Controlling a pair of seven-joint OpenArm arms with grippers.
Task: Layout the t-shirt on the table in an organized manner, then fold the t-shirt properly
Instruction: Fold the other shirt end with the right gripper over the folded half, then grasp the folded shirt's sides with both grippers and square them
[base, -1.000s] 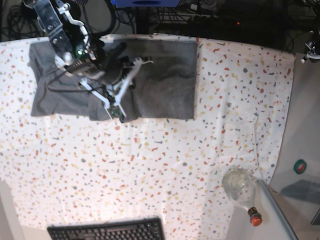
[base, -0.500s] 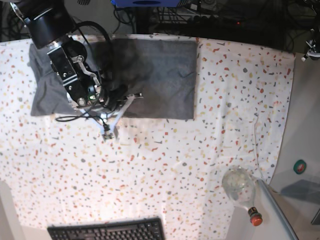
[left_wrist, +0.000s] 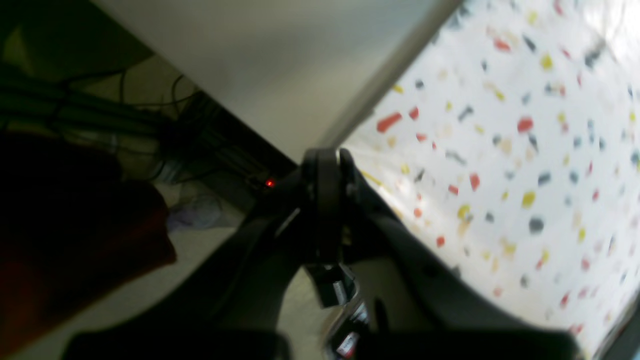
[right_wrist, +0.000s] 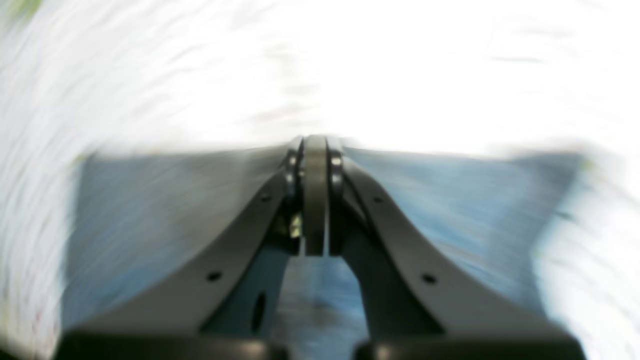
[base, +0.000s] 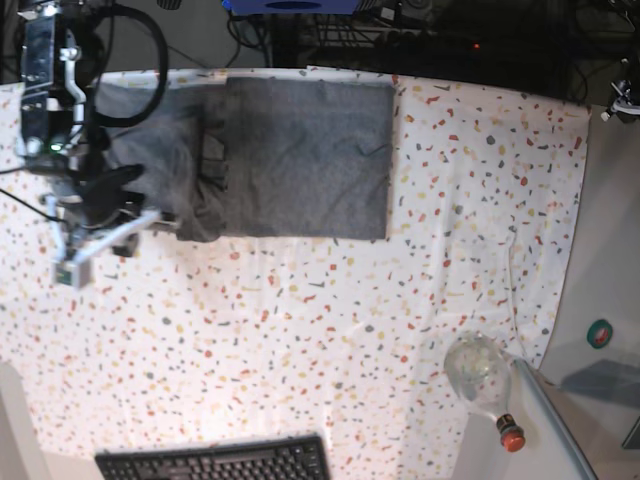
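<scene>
right fingers (right_wrist: 315, 200): pressed together, nothing between them; blurred grey cloth beneath in the wrist view.
left fingers (left_wrist: 327, 205): closed on nothing, parked off the desk edge, speckled cloth at 3 o'clock, cables and floor at 9 o'clock.
right arm (base: 60, 110): over the garment's 9 o'clock side, tip beyond the cloth's 8 o'clock corner.
t-shirt (base: 305, 155): toward 11 o'clock on the desk, partly folded; main panel flat and roughly rectangular, 9 o'clock portion bunched and creased under the arm.
handling: light, soft, limp; likely to drape and wrinkle, to drag rather than slide cleanly on the cloth cover.
where to take hold: pinch at an outer edge or corner of the rumpled 9 o'clock part, probably hem or sleeve; hard to tell which.
desk (base: 330, 330): white speckled cover, flat, slightly rippled toward 3 o'clock; plenty of bare area from 4 to 8 o'clock.
room: bottle (base: 482, 382) at 5 o'clock, keyboard (base: 215, 460) at 6 o'clock, both well apart from the garment.
</scene>
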